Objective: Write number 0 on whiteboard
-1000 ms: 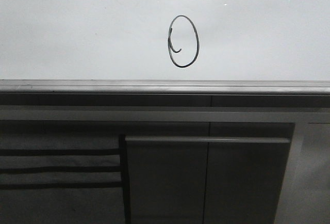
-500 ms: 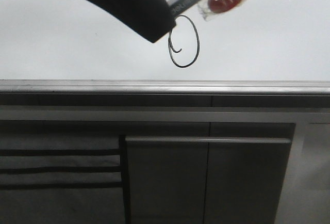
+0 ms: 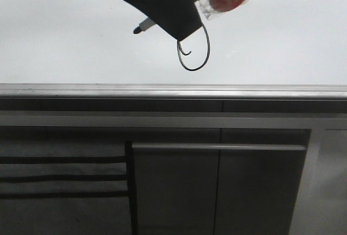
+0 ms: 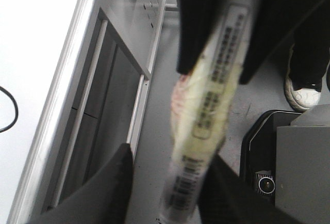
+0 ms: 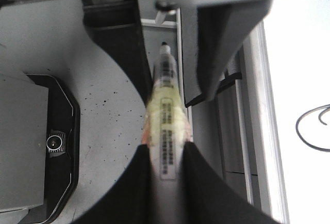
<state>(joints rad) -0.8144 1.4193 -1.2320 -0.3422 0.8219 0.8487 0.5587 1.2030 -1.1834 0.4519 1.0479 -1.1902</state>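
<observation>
Both the left gripper [image 4: 206, 198] and right gripper [image 5: 165, 182] have broad, matte black, angular fingers

A thin black hand-drawn oval outline of the number 0 [image 3: 194, 51], its top hidden behind the dark gripper finger [image 3: 162, 2], stands on the large glossy white whiteboard [image 3: 65, 45] just below that gripper.

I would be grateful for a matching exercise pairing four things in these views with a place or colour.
1. number 0
2. marker
3. edge rail
4. cabinet panel

A. grey strip along the whiteboard's lower edge
B. dark grey, below the rail
C. thin black outline on the whiteboard
D. black tip left of the oval

Pairs: 1-C, 2-D, 3-A, 4-B
</observation>
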